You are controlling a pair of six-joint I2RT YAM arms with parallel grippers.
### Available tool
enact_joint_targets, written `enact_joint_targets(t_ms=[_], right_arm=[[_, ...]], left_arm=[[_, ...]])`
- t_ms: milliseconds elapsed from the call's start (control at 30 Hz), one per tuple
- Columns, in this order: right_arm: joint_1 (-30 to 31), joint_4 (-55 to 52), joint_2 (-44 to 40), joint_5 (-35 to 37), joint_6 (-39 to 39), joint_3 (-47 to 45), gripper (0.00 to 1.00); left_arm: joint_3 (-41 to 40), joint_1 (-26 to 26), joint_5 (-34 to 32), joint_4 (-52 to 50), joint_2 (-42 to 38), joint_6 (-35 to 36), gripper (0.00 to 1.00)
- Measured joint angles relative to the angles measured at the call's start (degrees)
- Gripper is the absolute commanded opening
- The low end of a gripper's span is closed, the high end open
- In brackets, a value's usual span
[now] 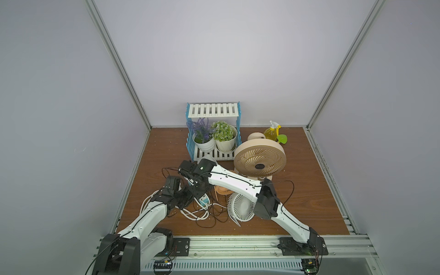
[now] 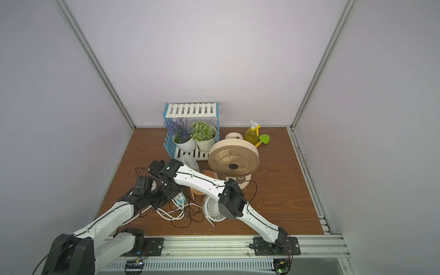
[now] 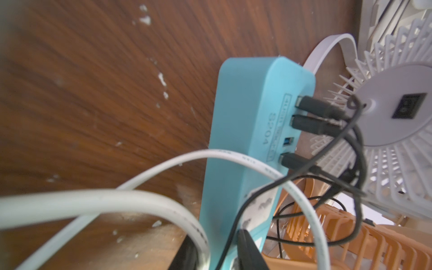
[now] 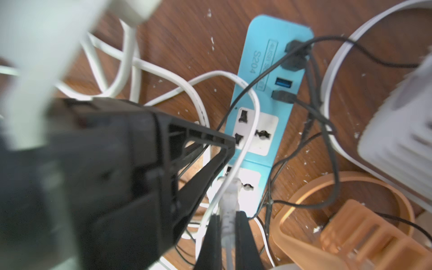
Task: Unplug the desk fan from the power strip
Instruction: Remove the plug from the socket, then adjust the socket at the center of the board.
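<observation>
The teal power strip [image 4: 264, 70] lies at the table's front left, mostly under both arms in both top views [image 1: 203, 200] [image 2: 179, 198]. My left gripper [image 3: 217, 247] is shut on the strip's body [image 3: 238, 117]: one finger presses the socket face, the other sits on the far side behind a thick white cord [image 3: 93, 201]. My right gripper [image 4: 229, 214] is shut on a white plug [image 4: 230, 196] standing over the second socket face. Whether its pins are in the socket is hidden. The beige desk fan [image 1: 259, 159] stands upright behind the arms.
Three black USB plugs [image 3: 311, 105] sit in the strip's end. Thin black cables [image 1: 209, 214] and white cord loops [image 1: 192, 213] tangle around it. A small white fan [image 1: 240, 206] and an orange fan [image 1: 222, 190] lie close by. A plant shelf [image 1: 214, 112] and spray bottle [image 1: 271, 132] stand behind.
</observation>
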Motion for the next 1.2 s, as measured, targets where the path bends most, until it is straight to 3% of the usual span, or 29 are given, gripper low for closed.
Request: enact_joint_targets(t_ms=[200,433,600,833,1033,1200], right_arm=[[0.11,0.09,-3.72,0.52,0.0,-0.2,0.0],[0.11,0.79,-5.92,1.55,0.02,-3.58,0.0],[-0.2,2.99,-9.38,1.6,0.04,-7.41,0.0],[-1.95,5.4,-14.03,1.62,0.26,-8.59,0.0],[-3.32,8.7,-14.56,0.79,1.27,-11.1,0.0],[-3.21,11.67,-16.06,-0.85,1.99,-16.98,0.0]], left_arm=[[-0.07,0.0,-0.02,0.02,-0.02,0.0,0.34],[0.0,0.0,-1.42,-1.11,-1.05,-0.63,0.61],[4.04,0.0,-6.43,-13.2,-8.09,-1.22,0.73],[17.29,0.0,-17.86,-27.56,-23.15,-1.46,0.8],[18.18,0.0,-23.8,-35.41,-29.62,-1.92,0.85],[16.61,0.0,-23.91,-37.44,-29.49,-1.49,0.87]])
